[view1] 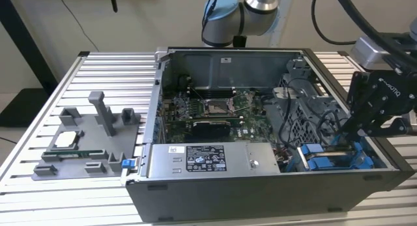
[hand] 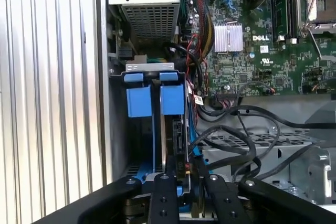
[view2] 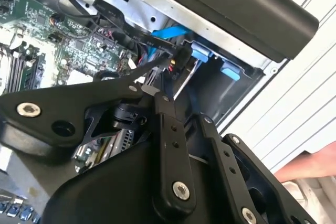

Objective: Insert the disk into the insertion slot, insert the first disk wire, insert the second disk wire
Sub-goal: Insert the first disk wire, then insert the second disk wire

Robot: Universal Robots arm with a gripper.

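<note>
The gripper hangs over the corner of the open computer case on the desk. It looks clenched on a black wire plug with red and yellow leads, which sits at its tip. Straight beneath it, the disk stands on edge in the slot, with the blue tabs just beyond. The first step therefore seems done. I judge the work is now at the wires, as the plug is near the disk's edge but not plainly seated.
</note>
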